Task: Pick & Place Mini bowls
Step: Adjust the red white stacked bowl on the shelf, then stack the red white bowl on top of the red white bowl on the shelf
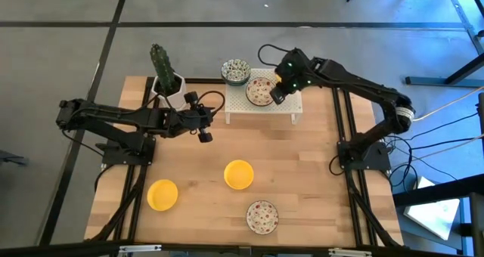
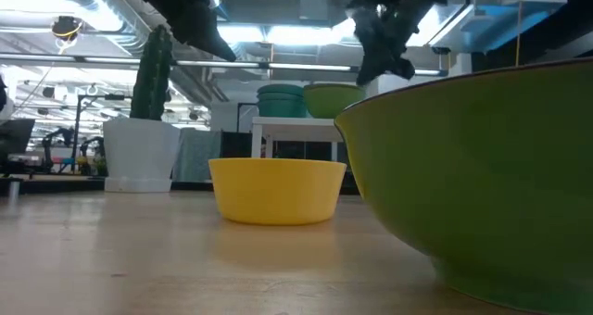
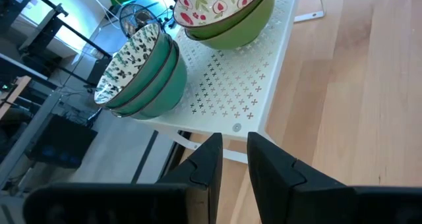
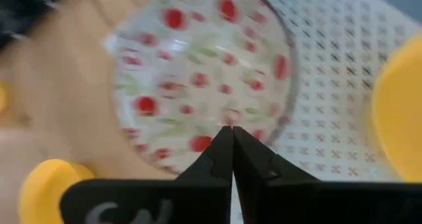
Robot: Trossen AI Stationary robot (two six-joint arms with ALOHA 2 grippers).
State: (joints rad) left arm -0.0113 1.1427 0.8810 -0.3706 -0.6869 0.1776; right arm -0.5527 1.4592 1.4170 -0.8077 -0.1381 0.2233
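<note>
On table: two yellow bowls (image 1: 238, 174), one red-speckled bowl (image 1: 262, 216); both end effectors apart.

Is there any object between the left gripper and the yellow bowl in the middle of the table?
Nothing visible. In the high view the left gripper hangs over bare wood, and only open table lies between it and the yellow bowl. The cactus pot and the white rack stand behind it, away from that path.
</note>
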